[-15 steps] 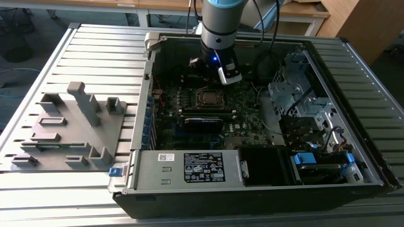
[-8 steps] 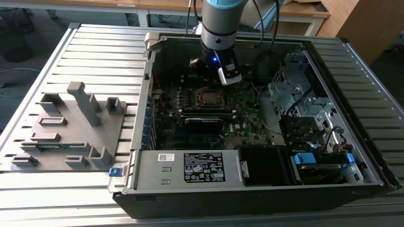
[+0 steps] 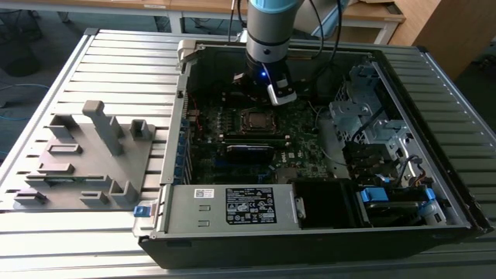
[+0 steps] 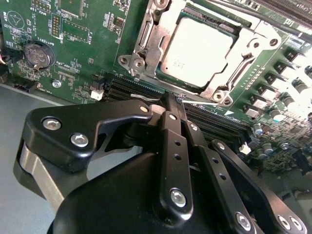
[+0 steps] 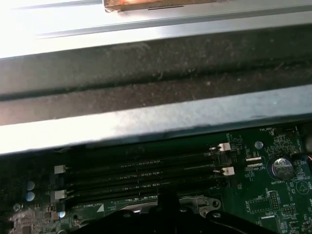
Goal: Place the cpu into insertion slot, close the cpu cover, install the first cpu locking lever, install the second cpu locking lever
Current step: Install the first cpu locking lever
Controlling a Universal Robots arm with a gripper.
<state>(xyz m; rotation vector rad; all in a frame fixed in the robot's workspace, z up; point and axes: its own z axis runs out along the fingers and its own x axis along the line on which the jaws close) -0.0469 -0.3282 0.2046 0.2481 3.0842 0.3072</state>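
Note:
The cpu (image 4: 197,48) lies flat in its socket on the green motherboard, silver top up; in the exterior view the cpu (image 3: 256,119) sits mid-board inside the open case. The cpu cover (image 4: 146,41), a silver frame, lies down around it. My gripper (image 4: 178,100) is shut, its black fingers (image 4: 171,131) pressed together with nothing visibly between them. The tips sit at the socket's edge, right by the end of a thin wire locking lever (image 4: 204,102) running along that side. In the exterior view the gripper (image 3: 262,94) hangs just behind the socket.
Black memory slots (image 5: 141,170) run between the socket and the case wall (image 5: 156,122). A coin battery (image 4: 38,53) sits on the board. A grey fixture (image 3: 85,157) stands on the exterior view's left, the power supply (image 3: 232,206) in front, a drive cage (image 3: 364,110) on the right.

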